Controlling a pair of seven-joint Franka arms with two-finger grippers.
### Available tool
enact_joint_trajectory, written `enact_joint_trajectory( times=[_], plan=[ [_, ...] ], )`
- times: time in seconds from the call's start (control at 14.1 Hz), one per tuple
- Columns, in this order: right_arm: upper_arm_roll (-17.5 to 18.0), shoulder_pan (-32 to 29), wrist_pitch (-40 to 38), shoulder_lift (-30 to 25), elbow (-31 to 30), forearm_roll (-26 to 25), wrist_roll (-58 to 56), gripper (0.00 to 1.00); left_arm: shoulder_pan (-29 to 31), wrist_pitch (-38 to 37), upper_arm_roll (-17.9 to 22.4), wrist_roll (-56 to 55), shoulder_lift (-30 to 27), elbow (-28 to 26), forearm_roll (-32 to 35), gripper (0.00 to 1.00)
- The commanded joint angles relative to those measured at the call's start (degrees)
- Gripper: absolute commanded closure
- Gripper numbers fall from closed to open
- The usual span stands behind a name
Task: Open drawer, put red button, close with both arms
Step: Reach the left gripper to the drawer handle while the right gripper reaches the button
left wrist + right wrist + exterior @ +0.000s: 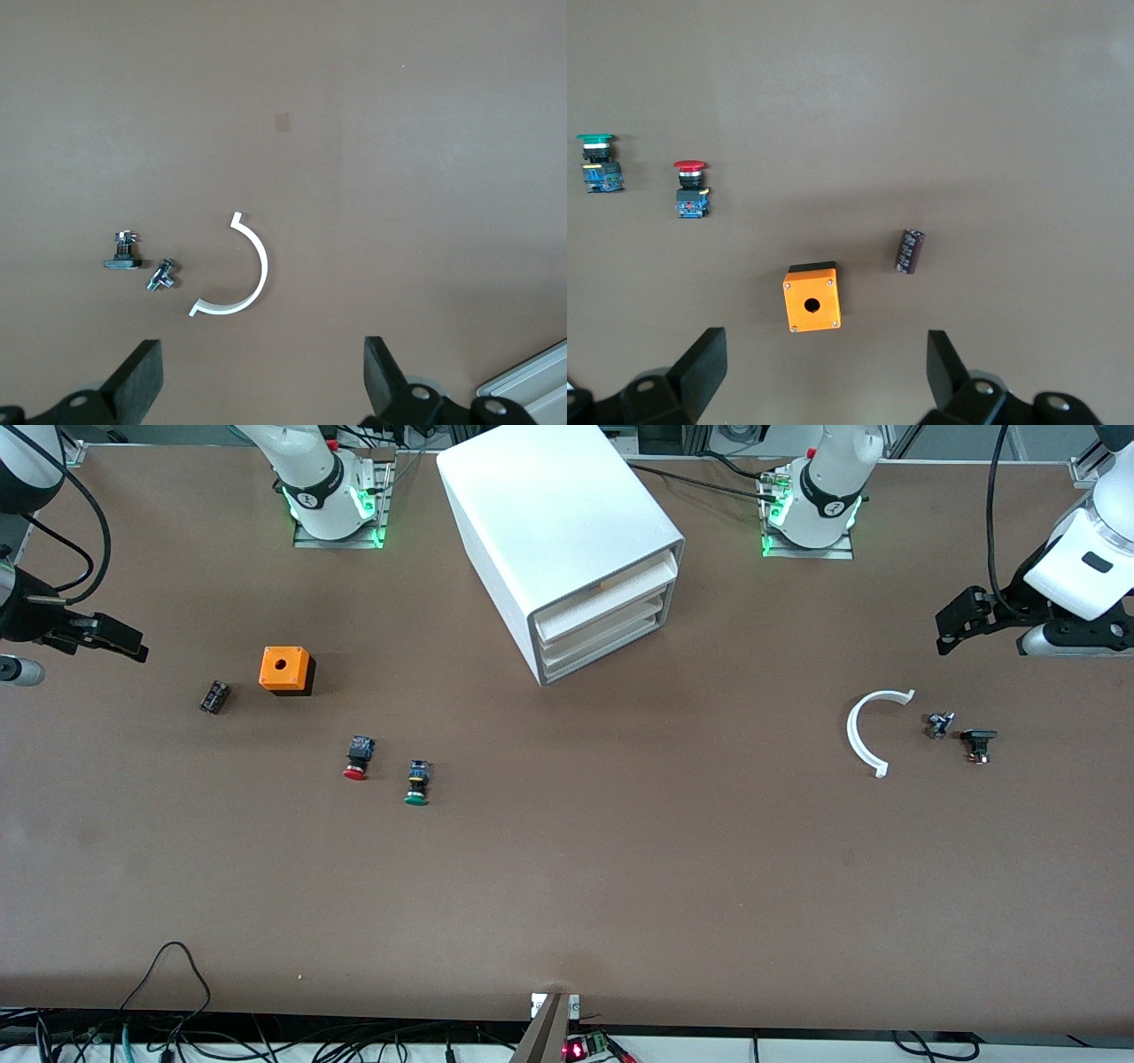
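Observation:
The red button (356,759) lies on its side on the table beside a green-capped button (417,783); it also shows in the right wrist view (690,187). The white drawer cabinet (567,540) stands at the back middle with its drawers shut. My right gripper (111,638) is open and empty, up over the table's right-arm end; its fingers (700,367) frame bare table. My left gripper (961,620) is open and empty, up over the left-arm end, its fingers (137,376) wide apart.
An orange box (285,670) with a hole and a small dark cylinder (213,696) lie toward the right arm's end. A white curved strip (864,731), a small metal part (940,724) and a black part (978,742) lie toward the left arm's end.

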Motion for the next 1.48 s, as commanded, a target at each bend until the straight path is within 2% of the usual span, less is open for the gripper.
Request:
enact_joint_trajectory(
  times=[0.0, 0.28, 0.64, 0.78, 0.92, 1.2, 1.41],
  plan=[
    [0.15, 0.01, 0.17, -1.56, -1.23, 0.68, 0.59, 0.0, 0.27, -1.25, 0.23, 1.89, 0.21, 1.7, -0.14, 0.0],
    [0.15, 0.01, 0.17, -1.56, -1.23, 0.68, 0.59, 0.0, 0.27, -1.25, 0.23, 2.25, 1.08, 2.75, -0.05, 0.0],
    [0.07, 0.01, 0.17, -1.56, -1.23, 0.68, 0.59, 0.0, -0.87, -1.43, -0.99, 1.64, 7.22, 3.37, 0.74, 0.0],
    [0.07, 0.01, 0.17, -1.47, -1.23, 0.68, 0.59, 0.0, -0.34, -2.83, -1.09, 2.6, 9.07, 3.28, -1.1, 0.0],
    [0.15, 0.01, 0.17, -1.47, -1.23, 0.68, 0.59, 0.0, -0.08, -5.72, -1.0, 2.87, 13.89, 3.37, -9.76, 0.0],
    [0.07, 0.01, 0.79, -0.86, -1.14, 0.94, 0.68, 0.0, -0.96, -6.17, -1.17, 2.96, 26.37, 3.37, -29.01, 0.01],
    [0.33, 1.14, 2.18, 1.5, -0.7, 0.95, 0.77, 0.0, -4.46, -6.09, -1.44, 3.04, 32.18, 3.19, -38.52, 0.01]
  ],
)
